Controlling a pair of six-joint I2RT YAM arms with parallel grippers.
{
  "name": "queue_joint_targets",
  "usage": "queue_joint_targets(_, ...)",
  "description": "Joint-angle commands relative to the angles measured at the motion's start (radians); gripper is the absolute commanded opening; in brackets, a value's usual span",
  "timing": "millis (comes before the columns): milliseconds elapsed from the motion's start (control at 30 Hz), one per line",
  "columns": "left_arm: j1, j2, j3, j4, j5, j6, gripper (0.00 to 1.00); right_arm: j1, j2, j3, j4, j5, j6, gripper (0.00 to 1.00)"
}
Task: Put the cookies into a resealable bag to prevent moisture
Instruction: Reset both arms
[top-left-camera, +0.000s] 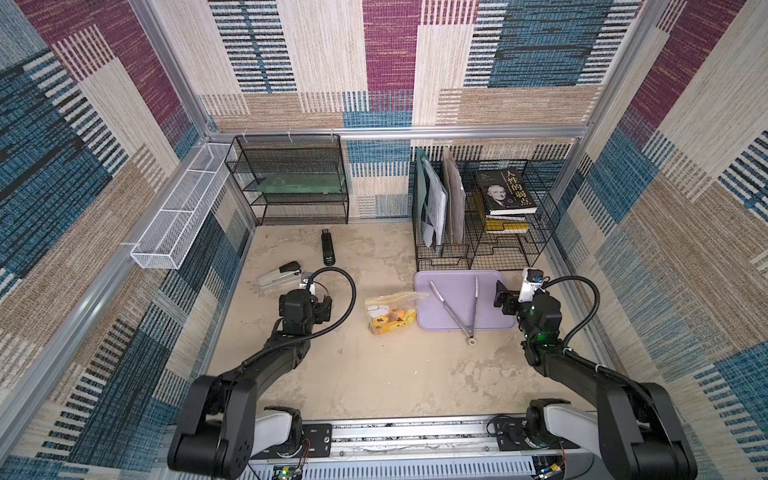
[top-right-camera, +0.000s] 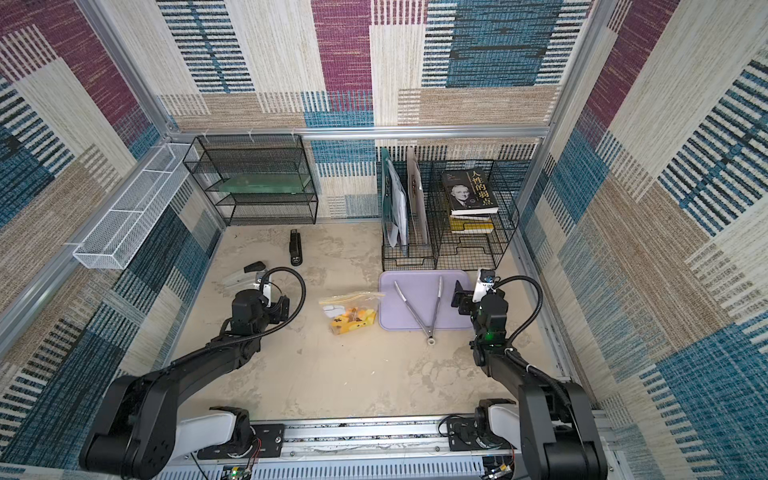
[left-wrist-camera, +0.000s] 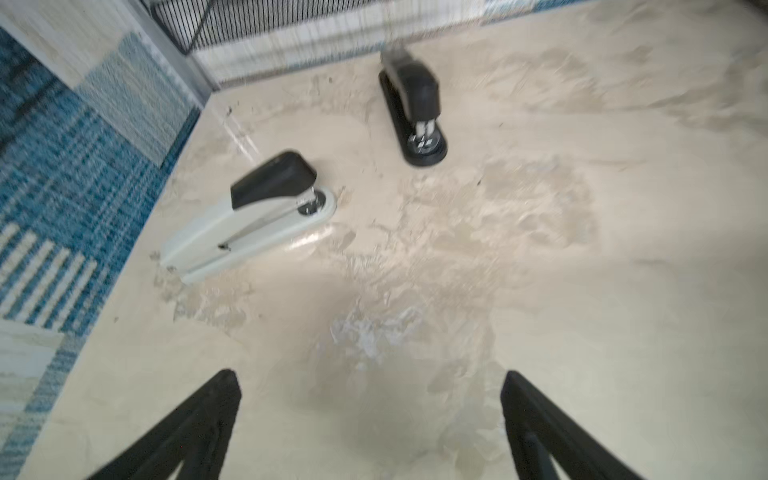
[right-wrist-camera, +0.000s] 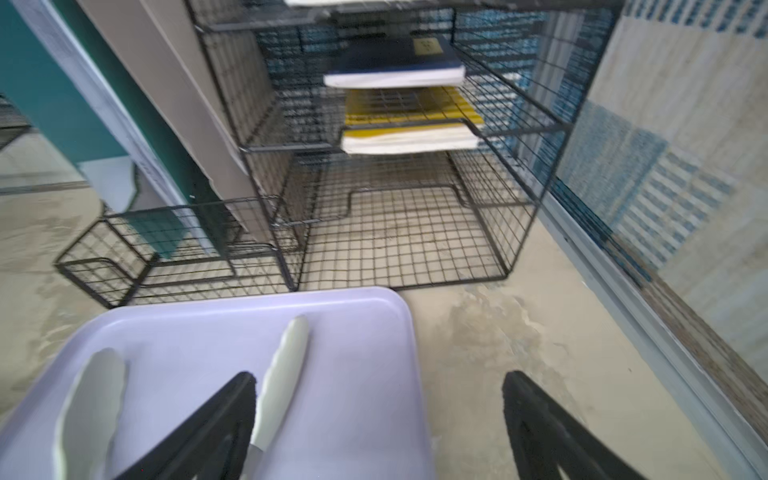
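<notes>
Resealable bag (top-left-camera: 392, 311): flat on the table (top-left-camera: 374, 374), just at 9 o'clock of the lilac tray (top-left-camera: 449, 282).
Cookies (top-left-camera: 395, 322): we see them inside the bag.
Left pincer (left-wrist-camera: 370, 378): jaws wide apart, empty, 9 o'clock of the bag.
Right pincer (right-wrist-camera: 379, 376): wide open, empty, by the tray's 3 o'clock edge.
Tongs (top-left-camera: 451, 308): on the tray.

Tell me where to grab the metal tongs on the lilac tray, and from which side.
Grip the metal tongs just behind their joined end, which juts past the near edge of the lilac tray. There the two arms run close together, while toward the back they splay into a V. Come from above with the open right pincer, closing across both arms.
</notes>
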Motion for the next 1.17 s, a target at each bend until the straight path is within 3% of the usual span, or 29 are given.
queue_joint_targets(0,0.008,0.064,0.033,0.194,-0.050,-0.016,0.99,-0.019,0.061,-0.001,0.208,0.118,0.064,0.95)
queue_joint_targets(100,0.061,0.149,0.014,0.319,0.025,-0.025,1.00,-0.043,0.140,0.037,0.229,0.071,0.080,0.95)
queue_joint_targets(167,0.093,0.124,0.010,0.265,0.085,-0.062,1.00,-0.035,0.209,0.022,0.319,0.064,0.061,0.95)
queue_joint_targets(267,0.105,0.206,-0.041,0.456,0.161,-0.029,1.00,0.004,0.267,0.005,0.401,0.135,0.037,0.95)
queue_joint_targets(300,0.117,0.166,0.002,0.294,0.195,-0.048,1.00,0.005,0.253,0.026,0.335,0.141,0.056,0.95)
queue_joint_targets(333,0.134,0.183,0.012,0.315,0.221,-0.054,1.00,0.003,0.257,0.023,0.355,0.137,0.055,0.95)
queue_joint_targets(1133,0.167,0.192,0.026,0.297,0.226,-0.090,1.00,0.006,0.258,0.028,0.344,0.147,0.051,0.95)
